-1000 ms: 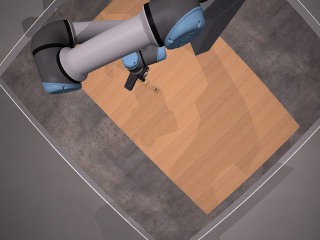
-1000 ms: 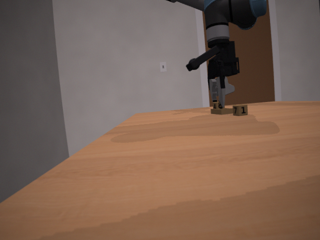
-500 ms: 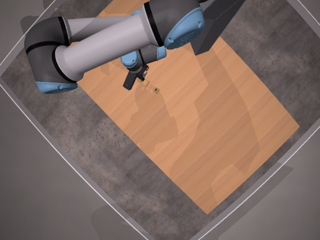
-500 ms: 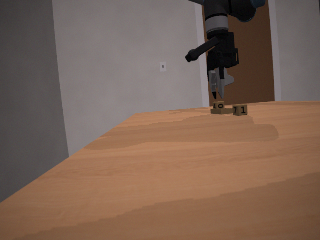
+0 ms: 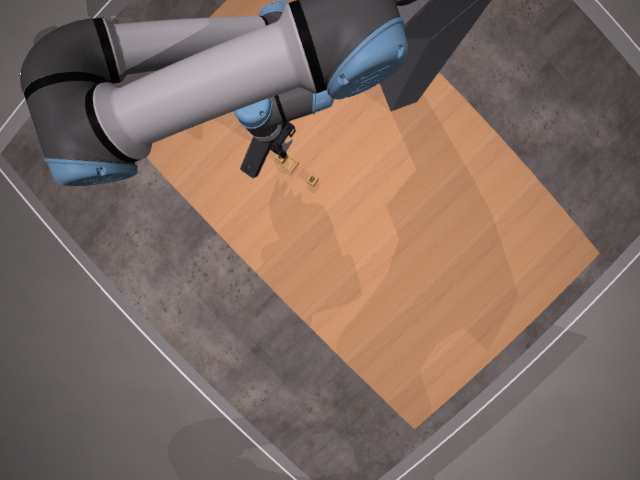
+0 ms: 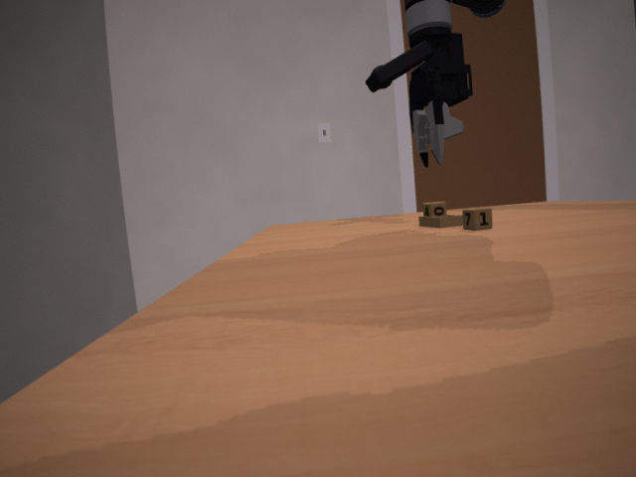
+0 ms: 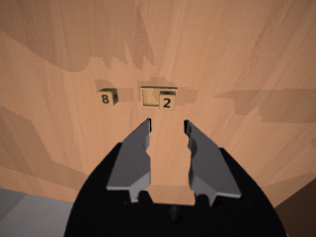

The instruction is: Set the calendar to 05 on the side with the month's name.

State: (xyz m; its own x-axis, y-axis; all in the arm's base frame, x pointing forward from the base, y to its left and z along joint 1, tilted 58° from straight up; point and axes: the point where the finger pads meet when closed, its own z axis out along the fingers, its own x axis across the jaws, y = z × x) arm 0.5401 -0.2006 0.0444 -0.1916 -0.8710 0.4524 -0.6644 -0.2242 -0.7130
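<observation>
Wooden blocks, from above: the loose cube [image 5: 312,180] [image 6: 477,219] [image 7: 106,97] lies beside the tray [image 5: 291,165] [image 6: 433,222] [image 7: 150,97], nearer the table's left edge than its bottom corner. Outside view: the gripper [image 6: 430,163] [image 7: 167,119] hovers, its jaws slightly apart. Wrist view: nothing between them; a careless grasp could knock the seated cube [image 6: 435,209] [image 7: 167,101] crooked.

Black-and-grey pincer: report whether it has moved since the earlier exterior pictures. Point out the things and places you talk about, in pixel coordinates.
Yes, upward: the pincer [image 5: 282,155] [image 6: 430,164] [image 7: 167,119] now hangs clear above the wooden tray [image 6: 436,222] [image 7: 150,105].
</observation>
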